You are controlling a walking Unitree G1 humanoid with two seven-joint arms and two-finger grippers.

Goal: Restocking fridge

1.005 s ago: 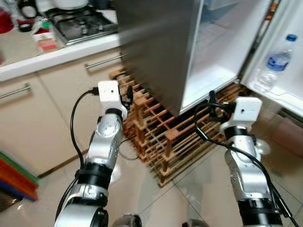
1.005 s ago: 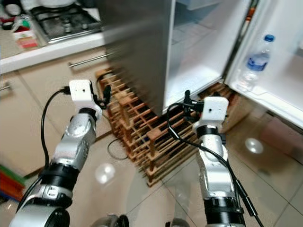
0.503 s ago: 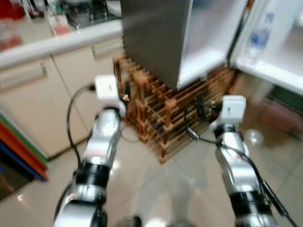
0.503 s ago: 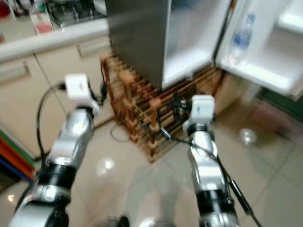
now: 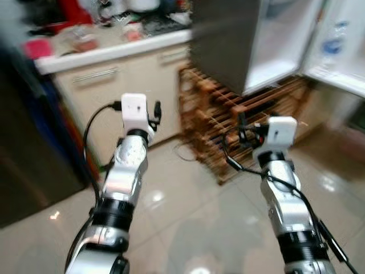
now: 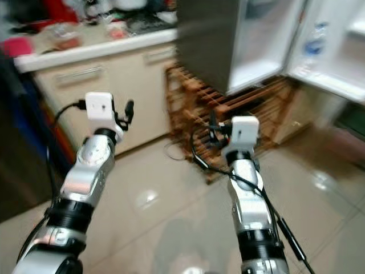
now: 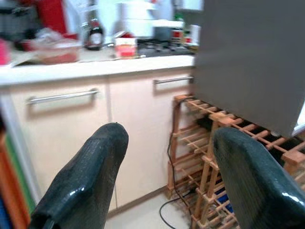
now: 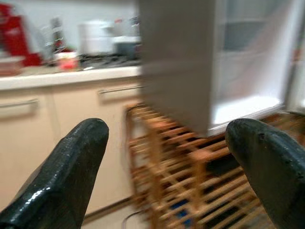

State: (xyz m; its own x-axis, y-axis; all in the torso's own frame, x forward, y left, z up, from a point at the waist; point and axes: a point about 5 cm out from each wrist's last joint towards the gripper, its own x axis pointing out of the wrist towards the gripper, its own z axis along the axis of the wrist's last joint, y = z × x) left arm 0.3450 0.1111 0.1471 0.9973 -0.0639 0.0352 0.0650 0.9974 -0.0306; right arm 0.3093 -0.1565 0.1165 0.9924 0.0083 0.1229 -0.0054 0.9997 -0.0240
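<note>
The grey fridge (image 5: 222, 40) stands at the upper right on a wooden wine rack (image 5: 225, 117). Its door is swung open, showing a white, lit inside (image 5: 279, 40). A water bottle (image 5: 332, 47) with a blue cap stands on the door shelf. Both arms are raised in front of me, well short of the fridge. My left gripper (image 7: 169, 133) is open with nothing between its fingers and faces the cupboards. My right gripper (image 8: 167, 126) is also open and holds nothing; it faces the wine rack and fridge.
A white counter (image 5: 114, 50) with a hob, a red carton (image 7: 125, 47), bottles and red items runs along the back left. Beige cupboards with bar handles (image 5: 96, 75) sit below it. A dark tall surface (image 5: 25, 142) stands at the left. Glossy tiled floor (image 5: 188, 211) lies ahead.
The camera has swung left and pulled back, so the fridge and rack now sit further right and more counter shows. Both arms keep the same raised pose, grippers still open.
</note>
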